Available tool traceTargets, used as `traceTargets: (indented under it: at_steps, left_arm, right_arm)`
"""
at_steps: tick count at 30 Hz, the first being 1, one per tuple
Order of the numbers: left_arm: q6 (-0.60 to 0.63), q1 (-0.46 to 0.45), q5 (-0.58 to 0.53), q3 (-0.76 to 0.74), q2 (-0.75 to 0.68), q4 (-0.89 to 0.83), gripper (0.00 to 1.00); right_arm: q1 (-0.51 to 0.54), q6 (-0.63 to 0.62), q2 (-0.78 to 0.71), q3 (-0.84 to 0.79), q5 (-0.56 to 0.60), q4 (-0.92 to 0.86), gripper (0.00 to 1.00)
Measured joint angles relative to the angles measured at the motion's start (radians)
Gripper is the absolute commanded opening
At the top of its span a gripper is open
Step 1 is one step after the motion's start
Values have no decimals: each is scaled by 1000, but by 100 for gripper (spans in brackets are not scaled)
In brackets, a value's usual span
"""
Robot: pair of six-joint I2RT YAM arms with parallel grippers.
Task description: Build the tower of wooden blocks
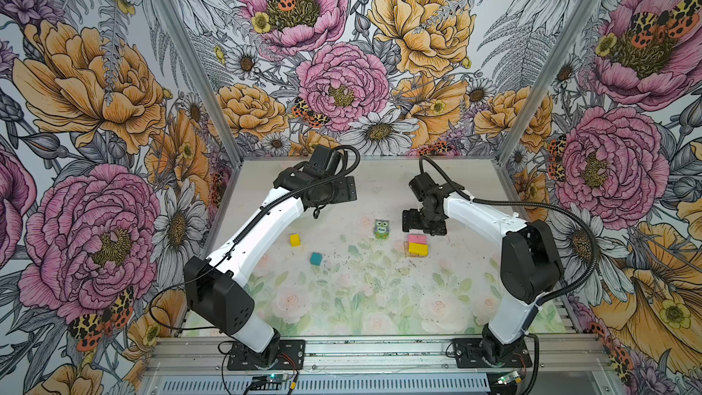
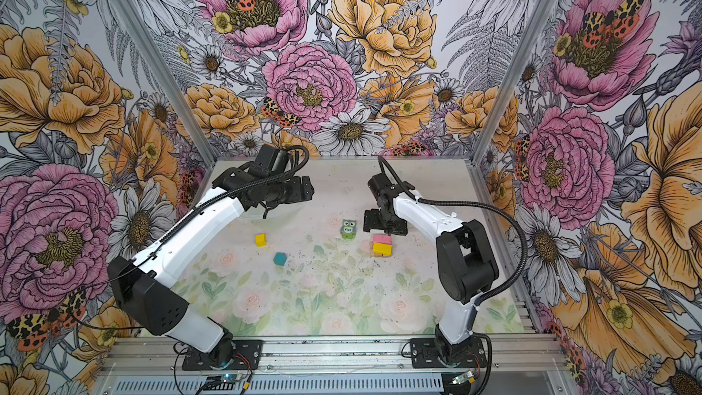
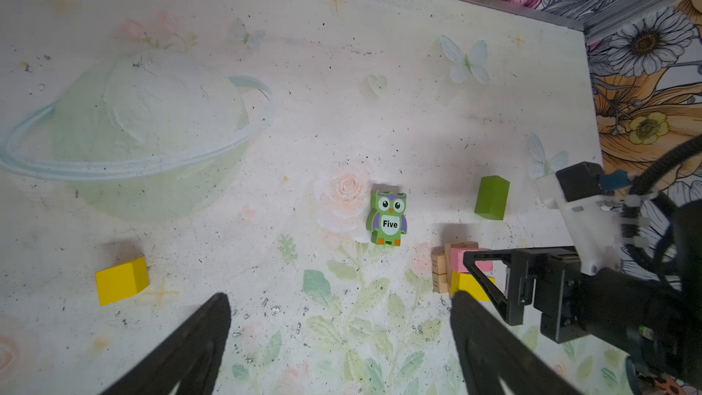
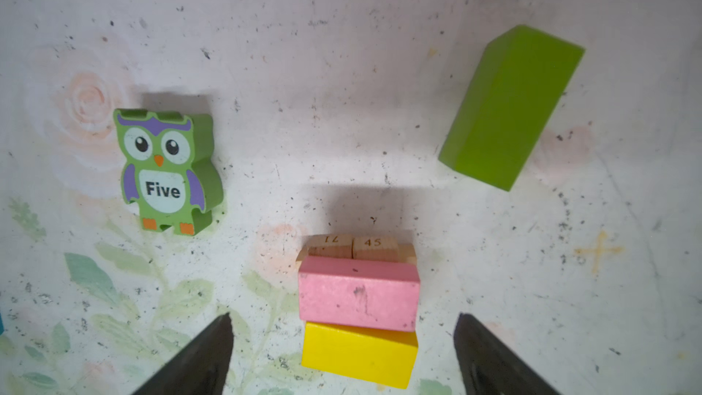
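Hovering by tower [image 4: 361, 355], right hand [image 4: 343, 317] wide open, empty.

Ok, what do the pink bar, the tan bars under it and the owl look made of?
The pink bar: likely wood, matte paint, scuffed dark mark. The tan bars: bare wood, grain and handwritten numbers showing. The owl: probably painted wood, smooth printed face; can't confirm.
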Motion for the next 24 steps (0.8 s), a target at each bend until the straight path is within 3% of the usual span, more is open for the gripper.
traceTargets:
  at_steps: [7,15,24]
  left_arm:
    - [2,-1,-3,0,0,3,93]
    - [16,-2,-2,-9,-3,7,93]
    - [27,-2,-2,-58,-39,6,93]
  right_arm:
    - [42,105,-97,-99,15,-8,92]
    - [97,187,-101,-145,39,-19,81]
    - [109,216,-99,-163,64,-20,80]
